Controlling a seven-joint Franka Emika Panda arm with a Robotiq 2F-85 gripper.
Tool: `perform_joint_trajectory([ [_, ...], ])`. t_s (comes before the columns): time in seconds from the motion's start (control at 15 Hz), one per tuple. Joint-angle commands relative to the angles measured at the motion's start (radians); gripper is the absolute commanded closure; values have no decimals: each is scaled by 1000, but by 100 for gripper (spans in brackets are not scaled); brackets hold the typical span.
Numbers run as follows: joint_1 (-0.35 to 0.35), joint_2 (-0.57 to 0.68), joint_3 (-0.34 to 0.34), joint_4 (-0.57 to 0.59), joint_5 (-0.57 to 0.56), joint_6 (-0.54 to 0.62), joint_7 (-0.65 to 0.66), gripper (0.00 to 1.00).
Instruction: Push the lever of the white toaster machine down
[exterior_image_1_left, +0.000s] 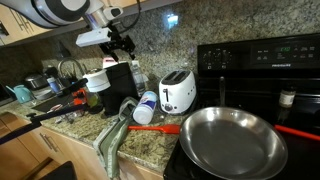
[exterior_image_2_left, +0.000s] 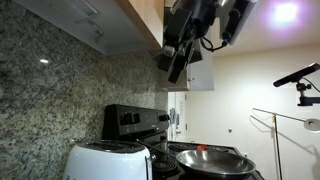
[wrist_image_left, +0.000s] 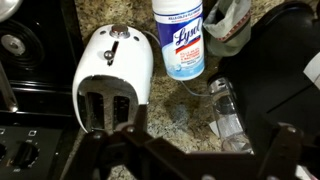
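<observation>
The white toaster (exterior_image_1_left: 178, 92) stands on the granite counter beside the black stove; it also shows in the other exterior view (exterior_image_2_left: 108, 160). In the wrist view the toaster (wrist_image_left: 112, 68) lies at upper left, slots up, with its lever (wrist_image_left: 113, 47) on the end face, seemingly raised. My gripper (exterior_image_1_left: 120, 42) hangs high above the counter, left of the toaster and well apart from it; it also shows near the cabinet (exterior_image_2_left: 180, 55). In the wrist view its fingers (wrist_image_left: 200, 150) are spread wide and hold nothing.
A Lysol canister (wrist_image_left: 178, 35) lies beside the toaster, with a clear plastic bottle (wrist_image_left: 225, 110) and a black coffee maker (exterior_image_1_left: 120, 82) close by. A steel frying pan (exterior_image_1_left: 232, 138) sits on the stove (exterior_image_1_left: 265, 60). A green towel (exterior_image_1_left: 112, 140) hangs at the counter edge.
</observation>
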Motion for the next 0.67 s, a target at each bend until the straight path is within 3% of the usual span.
perform_joint_trajectory([
  [0.0, -13, 1, 17, 8, 12, -11, 1, 0],
  [0.27, -16, 8, 26, 9, -13, 23, 24, 0],
  [0.6, -44, 104, 18, 110, -44, 88, 82, 0],
])
